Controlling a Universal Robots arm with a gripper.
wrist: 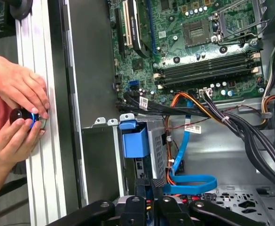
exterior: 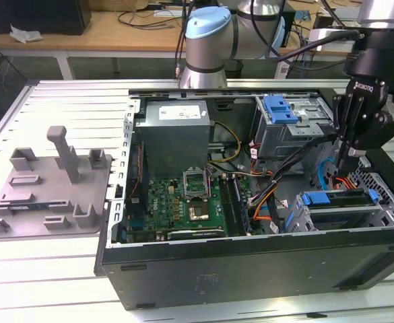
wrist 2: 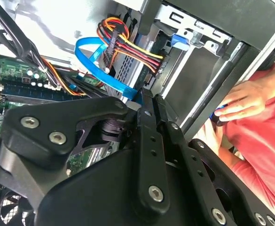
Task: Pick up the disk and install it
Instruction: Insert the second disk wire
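The disk (exterior: 338,199), framed by its bright blue carrier, lies in the drive cage at the front corner of the open computer case (exterior: 250,269), on the exterior view's right. The carrier's blue end (wrist: 134,139) appears in the first wrist view. My gripper (exterior: 343,163) hangs just above and behind that cage. Its black fingers stand nearly together, most likely with something thin between them, in both wrist views (wrist: 149,184) (wrist 2: 149,98).
Orange, black and blue cables (exterior: 318,176) run close under the gripper. A second blue carrier (exterior: 281,108) sits in the upper bay. The motherboard (exterior: 183,202) and grey power-supply box (exterior: 173,131) fill the case's middle. A person's hands (wrist: 19,94) hold a small black-and-blue object (wrist: 22,117) beside the case. A grey fixture (exterior: 48,182) lies on the table.
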